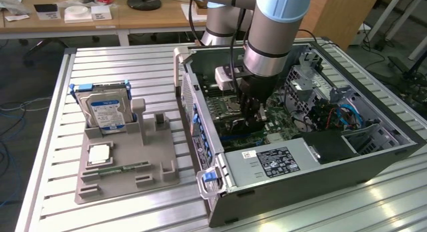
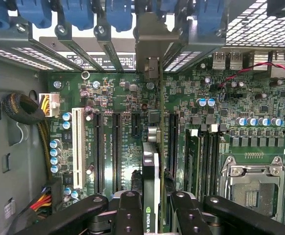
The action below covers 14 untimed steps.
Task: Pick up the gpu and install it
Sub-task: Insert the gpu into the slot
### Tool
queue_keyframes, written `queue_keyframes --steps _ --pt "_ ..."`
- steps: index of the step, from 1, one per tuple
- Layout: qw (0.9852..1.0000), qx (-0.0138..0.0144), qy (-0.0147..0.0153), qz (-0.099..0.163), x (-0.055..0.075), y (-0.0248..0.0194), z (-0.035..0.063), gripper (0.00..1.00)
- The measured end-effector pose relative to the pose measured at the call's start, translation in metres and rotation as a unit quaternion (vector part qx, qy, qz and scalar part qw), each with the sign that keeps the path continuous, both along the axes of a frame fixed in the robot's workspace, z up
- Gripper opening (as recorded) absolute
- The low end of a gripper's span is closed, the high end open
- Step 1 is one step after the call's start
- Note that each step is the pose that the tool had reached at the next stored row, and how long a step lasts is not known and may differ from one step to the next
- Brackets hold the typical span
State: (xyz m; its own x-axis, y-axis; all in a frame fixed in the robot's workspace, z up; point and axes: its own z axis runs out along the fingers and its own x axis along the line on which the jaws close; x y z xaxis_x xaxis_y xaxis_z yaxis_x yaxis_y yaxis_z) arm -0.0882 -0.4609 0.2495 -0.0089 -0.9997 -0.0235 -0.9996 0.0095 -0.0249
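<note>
My gripper [image 1: 252,117] reaches down into the open computer case [image 1: 300,167], just above the green motherboard [image 1: 227,104]. In the wrist view the black fingers [image 2: 128,210] are shut on the gpu [image 2: 151,166], which I see edge-on as a thin dark card with a green-and-white logo. The card stands upright over the motherboard [image 2: 113,112], next to the long black expansion slots [image 2: 117,152]. Its pale metal bracket [image 2: 152,54] reaches the rear slot openings of the case. Whether the card's edge sits inside a slot is hidden.
Blue retaining clips [image 2: 118,12] line the case's rear wall. A CPU socket [image 2: 250,186] and cable bundles [image 2: 44,200] flank the slots. On the exterior view's left a grey fixture [image 1: 127,162] holds a hard drive [image 1: 107,112] and a green memory stick [image 1: 117,168]. The power supply [image 1: 280,159] is near the case rear.
</note>
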Motion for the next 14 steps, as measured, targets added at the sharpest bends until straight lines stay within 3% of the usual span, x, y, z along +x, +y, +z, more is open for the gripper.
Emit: queue_keyframes --steps 14 --pt "1.0 0.0 0.0 0.0 0.0 0.0 -0.0046 0.27"
